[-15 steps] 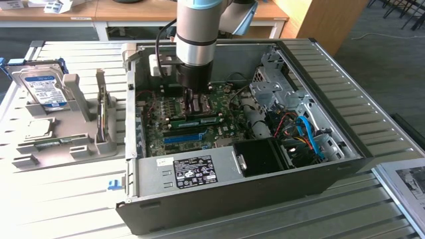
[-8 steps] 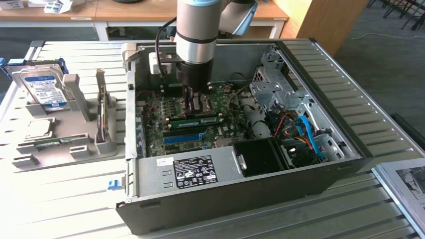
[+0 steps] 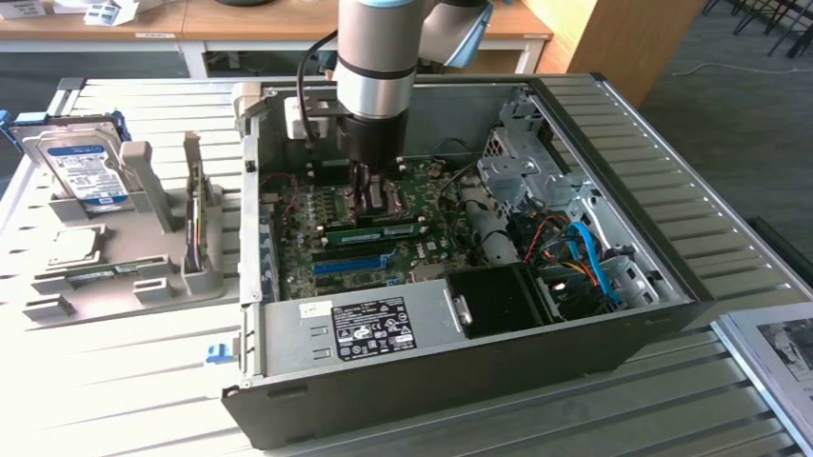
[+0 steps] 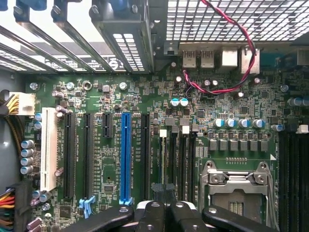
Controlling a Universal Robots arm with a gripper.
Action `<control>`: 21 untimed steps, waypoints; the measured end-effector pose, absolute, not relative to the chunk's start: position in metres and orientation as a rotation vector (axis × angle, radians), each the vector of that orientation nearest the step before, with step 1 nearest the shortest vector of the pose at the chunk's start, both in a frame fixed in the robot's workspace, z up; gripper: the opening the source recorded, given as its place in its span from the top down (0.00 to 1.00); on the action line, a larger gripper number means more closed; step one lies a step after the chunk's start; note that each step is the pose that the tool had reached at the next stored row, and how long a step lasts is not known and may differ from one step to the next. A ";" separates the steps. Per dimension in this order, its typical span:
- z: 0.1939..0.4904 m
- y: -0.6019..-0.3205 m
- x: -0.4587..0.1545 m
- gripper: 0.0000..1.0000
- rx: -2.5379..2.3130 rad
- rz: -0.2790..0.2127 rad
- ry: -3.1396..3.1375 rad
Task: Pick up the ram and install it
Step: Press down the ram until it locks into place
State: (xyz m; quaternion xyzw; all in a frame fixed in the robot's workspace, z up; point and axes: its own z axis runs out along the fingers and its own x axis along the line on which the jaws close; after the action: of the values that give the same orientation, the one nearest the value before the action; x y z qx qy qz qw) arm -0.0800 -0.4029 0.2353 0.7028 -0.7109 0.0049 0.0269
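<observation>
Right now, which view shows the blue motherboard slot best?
The wrist view: the blue slot runs full length, unobstructed, between black slots. The exterior view catches it obliquely, far off, inside the computer case.

No print is showing clearly enough to read: the white-on-black label [image 3: 369, 327] on the power supply [image 3: 362, 333] and the hard drive's blue-white label [image 3: 89, 171] are staying illegible

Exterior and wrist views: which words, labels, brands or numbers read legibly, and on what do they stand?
None reads legibly.
Power supply label: white print, too small.
Hard drive label: blurred.
Motherboard silkscreen beside the slots: too small.
Paper at the exterior view's right: unreadable.
</observation>
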 end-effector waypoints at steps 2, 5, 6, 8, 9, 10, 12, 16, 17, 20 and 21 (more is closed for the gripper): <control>0.237 -0.403 -0.080 0.90 2.171 0.015 -2.196; 0.238 -0.403 -0.080 0.90 2.171 0.015 -2.196; 0.238 -0.403 -0.080 0.90 2.171 0.015 -2.196; 0.238 -0.403 -0.080 0.90 2.171 0.015 -2.196; 0.239 -0.403 -0.080 0.90 2.171 0.015 -2.196; 0.239 -0.403 -0.080 0.90 2.171 0.015 -2.196; 0.239 -0.403 -0.080 0.90 2.171 0.015 -2.196; 0.242 -0.403 -0.080 0.90 2.171 0.015 -2.196; 0.243 -0.403 -0.080 0.90 2.171 0.015 -2.196; 0.246 -0.403 -0.080 0.90 2.171 0.015 -2.196; 0.247 -0.403 -0.080 0.90 2.171 0.015 -2.196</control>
State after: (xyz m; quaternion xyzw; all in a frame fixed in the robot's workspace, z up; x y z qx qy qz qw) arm -0.0800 -0.4029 0.2466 0.7028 -0.7109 0.0049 0.0269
